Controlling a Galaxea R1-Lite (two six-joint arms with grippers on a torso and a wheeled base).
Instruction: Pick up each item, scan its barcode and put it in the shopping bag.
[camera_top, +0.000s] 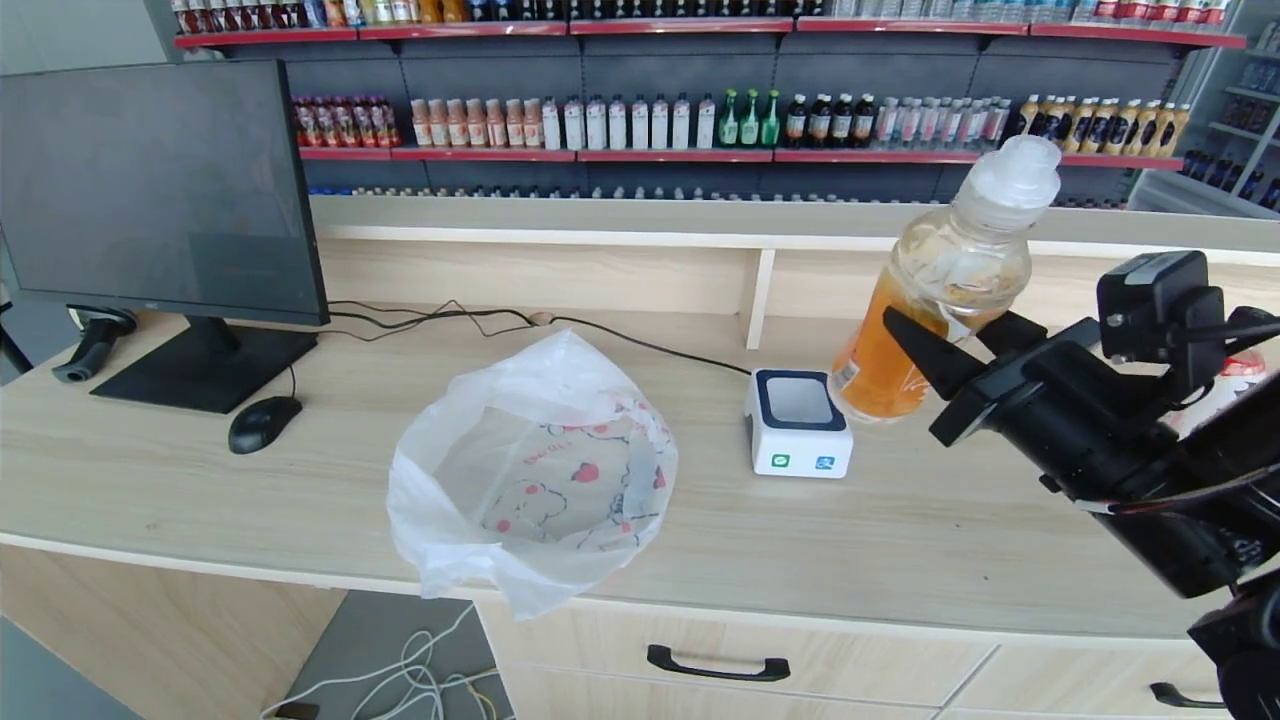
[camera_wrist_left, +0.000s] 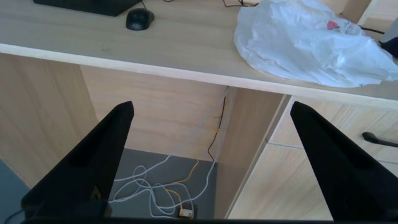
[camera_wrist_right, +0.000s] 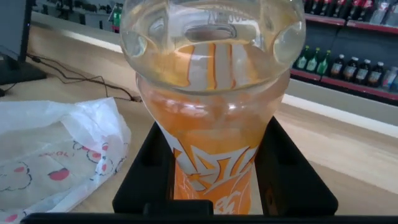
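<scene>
Juice bottle (camera_top: 930, 300), pinched by the right hand (camera_top: 945, 340), tilts beside the scanner (camera_top: 798, 420); likely scanning, so its barcode must face it next. Left hand (camera_wrist_left: 211, 106) spread.

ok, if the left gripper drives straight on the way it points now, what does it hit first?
Likely the wooden back panel of the recess under the countertop. The open left gripper aims below the counter edge, under the shopping bag. Depth is unclear.

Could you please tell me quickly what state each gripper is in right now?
Left gripper: open, jaws wide apart, holding nothing.
Right gripper: closed on the orange drink bottle.
</scene>
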